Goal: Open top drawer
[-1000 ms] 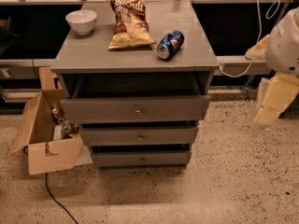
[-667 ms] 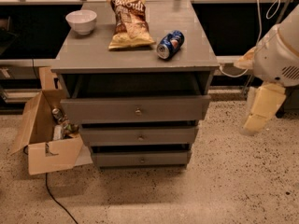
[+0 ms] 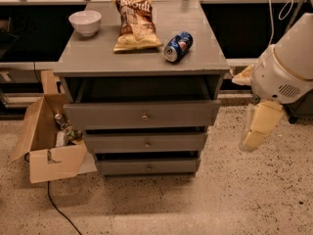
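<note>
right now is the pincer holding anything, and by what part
Nothing is held. The pincer hangs in the air to the right of the top drawer, apart from its knob.

My end effector (image 3: 255,130) hangs low on the right, well apart from the top drawer (image 3: 107,115), and it shows as two pale fingers spread wide apart. My arm (image 3: 288,67) above it is cut off by the right edge. Left of my end effector, the drawer's inside lies in shadow under the worktop (image 3: 98,58). Far to the left, the things in the cardboard box (image 3: 54,163) are too small to name. The cable (image 3: 56,207) below that box runs off the bottom edge.
</note>
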### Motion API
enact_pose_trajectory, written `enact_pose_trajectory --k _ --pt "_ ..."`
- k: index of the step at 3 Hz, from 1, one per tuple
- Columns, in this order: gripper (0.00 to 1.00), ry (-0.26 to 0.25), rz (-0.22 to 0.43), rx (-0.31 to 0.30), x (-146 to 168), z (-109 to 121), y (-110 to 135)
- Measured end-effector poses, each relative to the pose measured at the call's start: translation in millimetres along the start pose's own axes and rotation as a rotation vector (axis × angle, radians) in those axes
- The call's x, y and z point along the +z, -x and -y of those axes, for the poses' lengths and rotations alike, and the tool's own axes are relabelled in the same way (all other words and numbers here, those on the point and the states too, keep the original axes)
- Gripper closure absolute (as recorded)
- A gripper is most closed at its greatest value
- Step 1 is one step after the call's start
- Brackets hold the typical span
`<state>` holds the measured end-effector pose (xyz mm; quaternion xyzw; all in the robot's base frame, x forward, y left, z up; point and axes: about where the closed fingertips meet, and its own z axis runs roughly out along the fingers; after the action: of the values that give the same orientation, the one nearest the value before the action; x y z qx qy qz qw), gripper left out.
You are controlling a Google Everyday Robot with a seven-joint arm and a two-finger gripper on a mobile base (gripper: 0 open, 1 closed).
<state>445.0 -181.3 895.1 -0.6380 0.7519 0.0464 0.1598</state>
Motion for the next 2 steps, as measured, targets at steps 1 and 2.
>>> enact_pose_trajectory --k 1,2 --pt "0.00 0.013 0.018 -0.013 14.2 -1.0 -0.5" --pt "0.00 0.041 0.058 -0.033 43.7 -6.0 -1.4"
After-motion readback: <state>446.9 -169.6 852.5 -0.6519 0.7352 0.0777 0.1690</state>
